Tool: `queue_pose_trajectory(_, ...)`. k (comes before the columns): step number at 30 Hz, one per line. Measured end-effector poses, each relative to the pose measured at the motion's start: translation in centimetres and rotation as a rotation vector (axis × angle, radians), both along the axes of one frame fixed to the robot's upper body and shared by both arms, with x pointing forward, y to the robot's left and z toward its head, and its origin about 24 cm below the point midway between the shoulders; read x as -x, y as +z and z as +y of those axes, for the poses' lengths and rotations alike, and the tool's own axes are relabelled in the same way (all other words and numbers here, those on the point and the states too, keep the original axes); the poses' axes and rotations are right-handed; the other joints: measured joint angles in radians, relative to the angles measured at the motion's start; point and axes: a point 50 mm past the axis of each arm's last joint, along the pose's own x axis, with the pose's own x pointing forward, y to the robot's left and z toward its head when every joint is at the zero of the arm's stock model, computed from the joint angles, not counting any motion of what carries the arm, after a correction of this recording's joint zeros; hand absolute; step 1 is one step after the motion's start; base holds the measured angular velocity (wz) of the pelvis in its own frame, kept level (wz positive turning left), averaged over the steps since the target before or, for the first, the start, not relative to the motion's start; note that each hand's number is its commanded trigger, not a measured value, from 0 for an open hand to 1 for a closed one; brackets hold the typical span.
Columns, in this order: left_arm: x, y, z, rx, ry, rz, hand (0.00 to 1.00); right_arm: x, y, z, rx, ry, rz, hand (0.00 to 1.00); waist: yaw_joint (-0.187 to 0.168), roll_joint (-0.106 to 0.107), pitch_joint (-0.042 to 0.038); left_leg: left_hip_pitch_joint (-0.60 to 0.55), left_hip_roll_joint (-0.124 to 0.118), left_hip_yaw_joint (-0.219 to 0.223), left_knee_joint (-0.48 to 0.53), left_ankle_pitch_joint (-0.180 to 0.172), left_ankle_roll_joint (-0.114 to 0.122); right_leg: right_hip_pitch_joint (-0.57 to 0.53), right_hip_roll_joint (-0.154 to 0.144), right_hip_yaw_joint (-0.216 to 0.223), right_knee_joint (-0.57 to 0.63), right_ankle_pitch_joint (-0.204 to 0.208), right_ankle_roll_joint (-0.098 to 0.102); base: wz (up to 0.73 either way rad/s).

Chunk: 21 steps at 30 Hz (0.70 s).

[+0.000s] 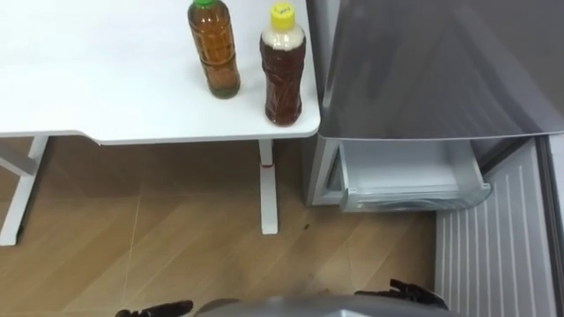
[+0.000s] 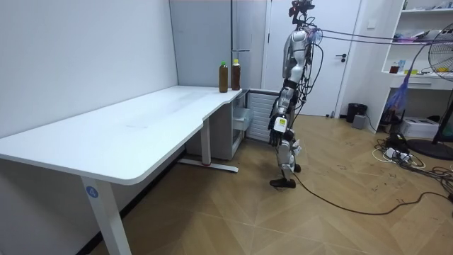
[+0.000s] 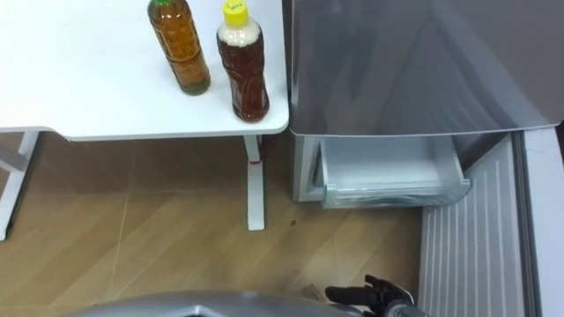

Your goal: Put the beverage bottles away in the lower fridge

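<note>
Two drink bottles stand at the white table's (image 1: 106, 79) near right corner: a green-capped bottle (image 1: 214, 48) of amber drink and, to its right, a yellow-capped bottle (image 1: 283, 66) of darker drink. The same pair stands on the table's far end in the room view, green-capped bottle (image 2: 223, 76) and yellow-capped bottle (image 2: 236, 74). Right of the table, the grey fridge (image 1: 432, 70) has its lower drawer (image 1: 410, 180) pulled out, with nothing in it. My left hand (image 1: 159, 309) and right hand (image 1: 401, 293) hang low at the bottom edge, fingers relaxed, holding nothing and far from the bottles.
The fridge's lower door (image 1: 498, 246) stands swung out at the right, its ribbed inner side showing. A table leg (image 1: 268, 189) stands to the left of the drawer. I stand upright on wooden floor (image 1: 159, 246) facing the table corner and fridge.
</note>
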Motion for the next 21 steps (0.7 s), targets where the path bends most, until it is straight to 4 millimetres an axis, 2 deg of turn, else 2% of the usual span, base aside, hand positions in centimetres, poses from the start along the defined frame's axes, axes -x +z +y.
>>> queue_pose_trajectory(5, -1.4, 1.2, 1.6, -0.099, 0.163, -0.106, 0.00, 0.2, 0.0, -0.2, 0.001, -0.014, 0.002, 0.00, 0.006, 0.002, -0.0003, 0.007, -0.001, -0.004, -0.002, 0.000, 0.000, 0.005, 0.000, 0.001, -0.003, 0.000, 0.000, -0.02)
queue_pose_trajectory(15, -5.1, 4.3, 3.4, -0.304, 0.225, -0.290, 0.00, 0.1, 0.1, -0.4, 0.020, 0.008, -0.016, 0.00, 0.021, 0.003, -0.0073, 0.005, -0.002, -0.014, 0.006, 0.000, 0.000, 0.009, 0.000, -0.005, -0.002, 0.000, 0.000, 0.00)
queue_pose_trajectory(21, -9.1, 8.5, 4.1, -0.454, 0.253, -0.528, 0.00, -0.4, 0.4, -0.6, 0.038, 0.028, -0.061, 0.00, 0.021, 0.008, -0.0088, -0.004, -0.005, -0.044, 0.017, 0.000, 0.000, 0.005, 0.001, -0.017, -0.001, 0.000, 0.000, 0.05)
